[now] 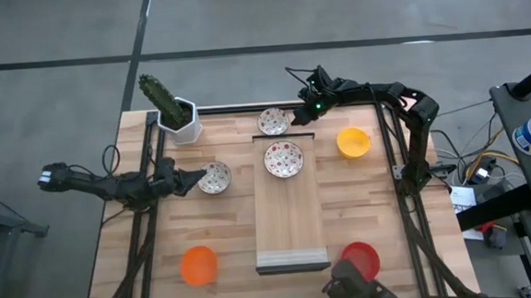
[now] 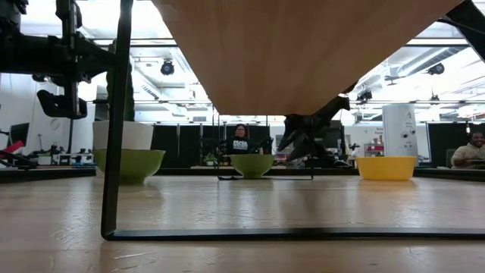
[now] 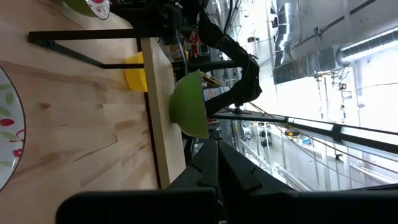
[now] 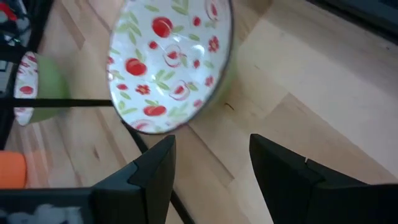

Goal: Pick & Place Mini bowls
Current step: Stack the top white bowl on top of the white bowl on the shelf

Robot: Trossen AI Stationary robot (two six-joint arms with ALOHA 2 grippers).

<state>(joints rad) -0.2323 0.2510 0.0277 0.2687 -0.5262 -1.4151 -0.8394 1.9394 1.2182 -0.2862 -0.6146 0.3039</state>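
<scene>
Standing on the table [image 1: 361, 199]: six bowls. Speckled bowl [image 1: 273, 122] is found far, just beside the right gripper [image 1: 297, 117], fingers spread wide, empty. Second speckled bowl [image 1: 215, 178] is near the left gripper [image 1: 192, 179]; its grip is closed. Third [image 1: 284, 159] is placed on the board [image 1: 289, 221].

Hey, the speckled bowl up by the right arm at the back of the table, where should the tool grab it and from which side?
Probably by the rim. The speckled bowl sits upright and shallow on the table, leaving only its thin edge to pinch. Come from above on its right side, where the right tool hangs open beside it, one finger inside the rim and one outside. The raised board stands close on the near side.
</scene>
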